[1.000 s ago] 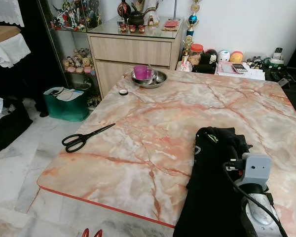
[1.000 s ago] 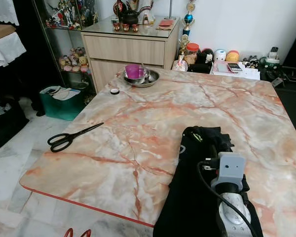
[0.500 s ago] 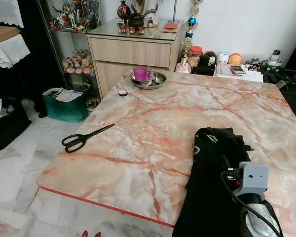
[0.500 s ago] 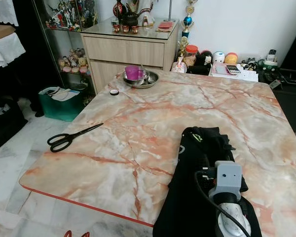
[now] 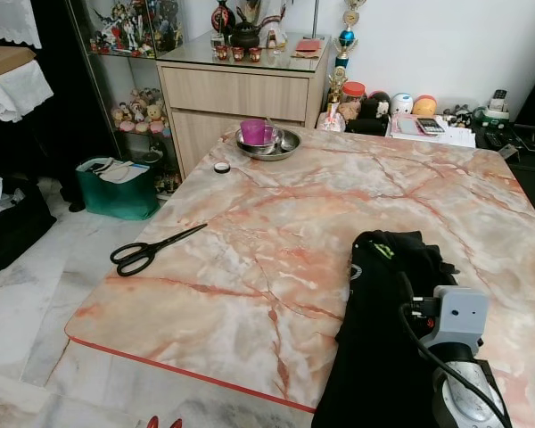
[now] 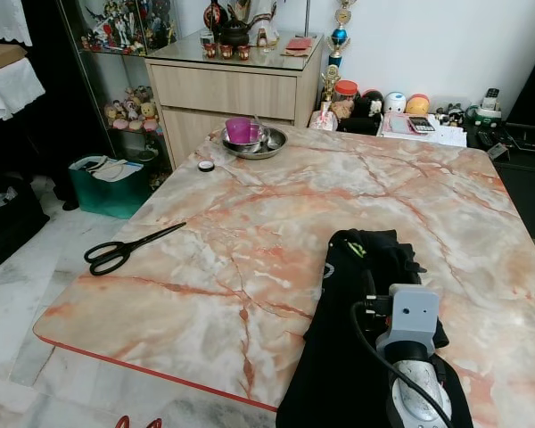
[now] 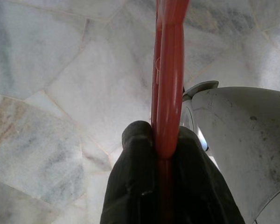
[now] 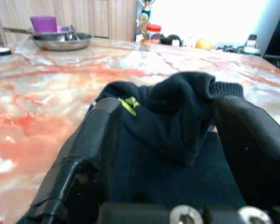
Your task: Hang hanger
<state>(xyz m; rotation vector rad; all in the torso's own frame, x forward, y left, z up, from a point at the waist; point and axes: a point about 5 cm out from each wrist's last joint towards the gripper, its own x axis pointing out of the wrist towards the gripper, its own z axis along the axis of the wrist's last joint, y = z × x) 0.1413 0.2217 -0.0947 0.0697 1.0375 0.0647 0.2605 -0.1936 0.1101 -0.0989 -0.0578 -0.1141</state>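
The left hand (image 7: pixel 165 154) hangs low over the pale tiled floor (image 7: pixel 60 88), its fingers clamped on a red plastic hanger (image 7: pixel 170 70). The right hand (image 8: pixel 177 154), fingers spread, rests over a crumpled black garment (image 5: pixel 383 330) on the pink marble tabletop (image 5: pixel 276 232). At the far edge, a purple plastic cup (image 5: pixel 253 131) stands inside a round steel bowl (image 5: pixel 269 146).

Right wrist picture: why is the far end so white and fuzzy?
Right wrist view: the wall behind the marble table is washed out by bright light, and the black fingers up close are soft, while the dark garment between them is sharper. Left eye view: evenly lit and crisp, scissors included.
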